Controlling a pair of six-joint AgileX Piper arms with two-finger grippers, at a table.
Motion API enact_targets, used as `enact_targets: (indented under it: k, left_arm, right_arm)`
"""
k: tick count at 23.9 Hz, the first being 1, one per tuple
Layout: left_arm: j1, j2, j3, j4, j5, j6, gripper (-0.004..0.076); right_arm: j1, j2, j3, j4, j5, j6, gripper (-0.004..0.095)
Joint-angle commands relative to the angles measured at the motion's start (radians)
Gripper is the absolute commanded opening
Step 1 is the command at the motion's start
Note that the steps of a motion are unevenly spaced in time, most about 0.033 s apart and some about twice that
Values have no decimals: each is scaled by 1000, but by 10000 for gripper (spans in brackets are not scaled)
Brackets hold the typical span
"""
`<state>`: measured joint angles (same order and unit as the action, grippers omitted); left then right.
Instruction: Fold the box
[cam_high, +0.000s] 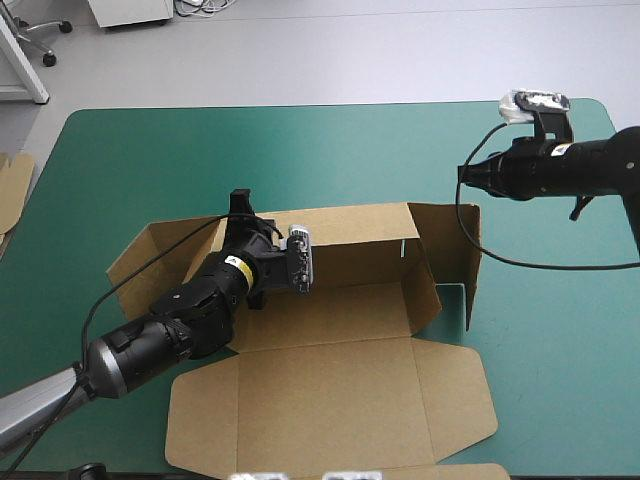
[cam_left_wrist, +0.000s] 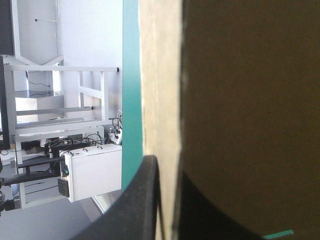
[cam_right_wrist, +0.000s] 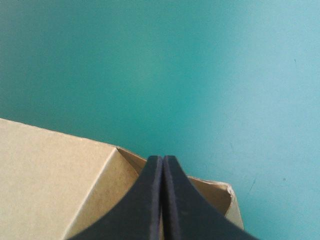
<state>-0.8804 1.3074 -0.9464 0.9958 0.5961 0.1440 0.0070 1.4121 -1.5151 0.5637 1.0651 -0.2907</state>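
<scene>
From above, the brown box (cam_high: 340, 300) sits mid-table on the teal-green cover (cam_high: 150, 150). Its far wall (cam_high: 350, 225) is raised and its lid (cam_high: 330, 400) lies flat toward the near edge. The left gripper (cam_high: 243, 212) is at the far wall's left end. The right gripper (cam_high: 468, 176) hangs above the upright right end flap (cam_high: 470, 250), apart from it.

In the left wrist view, the left gripper (cam_left_wrist: 167, 167) has its black fingers all but closed, pinching the edge of the board between them, and the far wall (cam_left_wrist: 240, 100) fills the right half of the view. This pinch probably works best firm and steered along the crease, since tugging could buckle thin board.

In the right wrist view, the right gripper (cam_right_wrist: 163, 159) has its fingers pressed together in one point, holding nothing. A corner of the box (cam_right_wrist: 50, 175) lies under them. That closed tip looks suited to pushing: it could come down gently and press the end flap inward near its fold while the left arm steadies the wall.
</scene>
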Motion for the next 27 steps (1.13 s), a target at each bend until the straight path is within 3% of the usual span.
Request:
enact_targets:
  k: [1,12,18,27]
  left_arm:
    - [-5,1,2,-93,21,-20,-14]
    - [-5,1,2,-93,19,-20,-14]
    - [-5,1,2,-93,10,-37,-14]
    - [-5,1,2,-93,10,-33,-14]
  right_arm:
    - [0,19,-86,3,-6,16,-32]
    - [0,208,-99,-25,49,27,-32]
    - [0,192,-92,-55,126,34,-32]
    - [0,91,77,-20,73,-12,-32]
